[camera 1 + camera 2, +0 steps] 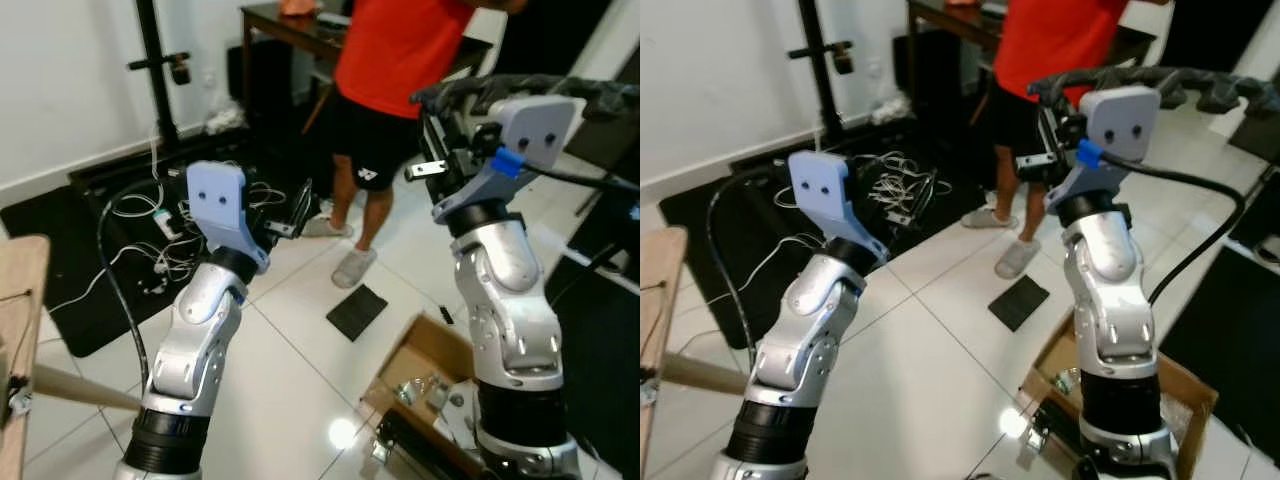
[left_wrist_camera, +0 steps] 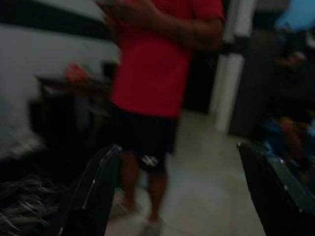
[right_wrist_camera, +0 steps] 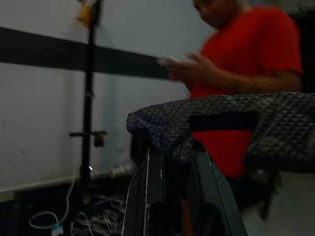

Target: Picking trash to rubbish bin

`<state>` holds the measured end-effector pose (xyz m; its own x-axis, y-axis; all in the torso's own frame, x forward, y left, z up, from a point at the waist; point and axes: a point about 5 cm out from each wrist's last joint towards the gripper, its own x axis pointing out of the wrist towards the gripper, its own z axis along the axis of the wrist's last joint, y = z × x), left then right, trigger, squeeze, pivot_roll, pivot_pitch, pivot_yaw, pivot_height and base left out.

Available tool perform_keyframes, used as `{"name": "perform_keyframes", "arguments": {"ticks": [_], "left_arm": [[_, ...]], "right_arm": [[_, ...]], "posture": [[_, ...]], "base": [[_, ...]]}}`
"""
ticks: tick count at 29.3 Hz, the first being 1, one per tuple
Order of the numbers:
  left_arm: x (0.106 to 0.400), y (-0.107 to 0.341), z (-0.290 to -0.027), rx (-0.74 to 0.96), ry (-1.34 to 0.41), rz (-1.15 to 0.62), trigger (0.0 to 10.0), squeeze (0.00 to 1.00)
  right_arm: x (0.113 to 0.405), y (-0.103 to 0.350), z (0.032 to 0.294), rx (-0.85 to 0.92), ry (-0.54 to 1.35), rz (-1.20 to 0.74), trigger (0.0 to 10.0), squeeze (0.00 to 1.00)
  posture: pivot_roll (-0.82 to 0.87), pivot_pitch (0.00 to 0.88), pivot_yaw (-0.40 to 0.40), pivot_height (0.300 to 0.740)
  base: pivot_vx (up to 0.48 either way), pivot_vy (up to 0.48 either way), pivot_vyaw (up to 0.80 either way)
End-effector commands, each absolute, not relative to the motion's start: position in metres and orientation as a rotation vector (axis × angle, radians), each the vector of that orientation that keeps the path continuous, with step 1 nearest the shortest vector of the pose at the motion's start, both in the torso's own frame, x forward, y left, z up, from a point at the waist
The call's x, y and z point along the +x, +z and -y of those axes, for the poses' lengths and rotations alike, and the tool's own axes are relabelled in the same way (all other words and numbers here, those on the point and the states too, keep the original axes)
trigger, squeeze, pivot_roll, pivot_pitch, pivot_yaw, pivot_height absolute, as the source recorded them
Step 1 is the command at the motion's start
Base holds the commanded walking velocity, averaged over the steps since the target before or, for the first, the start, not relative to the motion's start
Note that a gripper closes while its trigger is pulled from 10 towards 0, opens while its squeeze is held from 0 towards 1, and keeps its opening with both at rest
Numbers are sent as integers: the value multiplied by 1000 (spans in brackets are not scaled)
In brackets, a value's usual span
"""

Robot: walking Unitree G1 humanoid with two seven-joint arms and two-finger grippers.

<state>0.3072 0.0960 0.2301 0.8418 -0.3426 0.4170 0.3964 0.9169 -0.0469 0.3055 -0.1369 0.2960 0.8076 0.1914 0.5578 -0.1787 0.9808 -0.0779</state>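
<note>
My right gripper (image 1: pixel 432 140) is raised to chest height and shut on a long strip of dark grey bubble-textured wrap (image 1: pixel 560 92), which drapes across its fingers (image 3: pixel 152 187) and out to the right. My left gripper (image 1: pixel 297 208) is held forward at mid height, open and empty, its two fingers (image 2: pixel 96 191) wide apart. An open cardboard box (image 1: pixel 432 350) with shiny scraps inside sits on the floor by my right arm's base. A flat black piece (image 1: pixel 357 311) lies on the white tiles ahead.
A person in a red shirt and black shorts (image 1: pixel 392 70) stands close ahead, wearing slippers. Tangled white cables (image 1: pixel 165 225) lie on a black mat beside a black stand pole (image 1: pixel 155 60). A wooden table edge (image 1: pixel 22 300) is at my left.
</note>
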Motion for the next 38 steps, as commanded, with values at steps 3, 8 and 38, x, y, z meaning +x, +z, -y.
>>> {"name": "perform_keyframes", "arguments": {"ticks": [3,8,38], "left_arm": [[305,231,-91,-133,-421,418,10000,0],[305,230,-90,-129,-423,412,10000,0],[305,220,-85,-114,-479,337,10000,0]], "right_arm": [[304,300,138,-19,192,616,10000,0],[304,297,138,-20,190,608,10000,0],[305,280,135,-23,188,536,10000,0]], "posture": [[-40,107,-35,740],[-36,115,-34,740],[-33,157,-12,740]], "base": [[0,0,-800],[0,0,-800],[0,0,-800]]}}
